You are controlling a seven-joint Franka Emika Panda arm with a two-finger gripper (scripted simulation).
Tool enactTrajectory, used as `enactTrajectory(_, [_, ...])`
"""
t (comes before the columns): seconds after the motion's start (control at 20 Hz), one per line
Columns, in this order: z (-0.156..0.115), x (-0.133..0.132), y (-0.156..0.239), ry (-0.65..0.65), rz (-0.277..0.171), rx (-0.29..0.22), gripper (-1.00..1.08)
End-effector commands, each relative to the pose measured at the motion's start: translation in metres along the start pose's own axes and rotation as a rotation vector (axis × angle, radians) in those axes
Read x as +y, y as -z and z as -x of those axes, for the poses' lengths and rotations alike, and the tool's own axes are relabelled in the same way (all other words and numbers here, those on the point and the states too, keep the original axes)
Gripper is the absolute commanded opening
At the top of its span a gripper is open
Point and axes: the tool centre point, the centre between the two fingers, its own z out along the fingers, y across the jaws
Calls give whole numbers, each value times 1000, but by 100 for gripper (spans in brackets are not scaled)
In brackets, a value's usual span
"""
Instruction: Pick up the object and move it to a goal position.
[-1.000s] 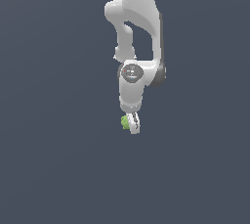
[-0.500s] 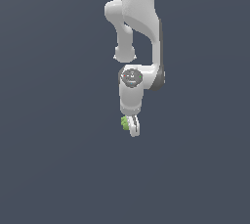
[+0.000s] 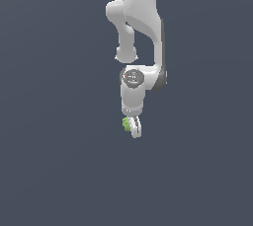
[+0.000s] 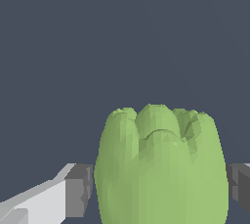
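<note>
Pincer [image 3: 133, 127] is pinching the object [image 3: 127, 124], a small light-green lumpy blob, just below the centre of the exterior view, with the white arm [image 3: 143, 18] hanging down from the top edge of the frame. Compared with the exterior views of a second and half a second ago, the arm's pose is changing only slightly: the wrist has come down a little and stopped while the blob is staying in place, so transport has evidently not begun. In the wrist view the object [image 4: 161, 167] is filling the lower centre of the frame, with a grey pad [image 4: 78, 191] touching one flank and a second pad [image 4: 239, 186] pressing the opposite flank. No goal marker is showing against the plain dark background, so how far the carry has to go cannot be told.
</note>
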Motion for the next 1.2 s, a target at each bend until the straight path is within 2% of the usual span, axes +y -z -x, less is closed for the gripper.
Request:
enactTrajectory(0.0, [1,0,2,0,0,0,-100])
enactTrajectory(0.45, [12,2,41,-1,1,-1,-100])
enactTrajectory(1.15, [50,6,166,-2,7,1,-100])
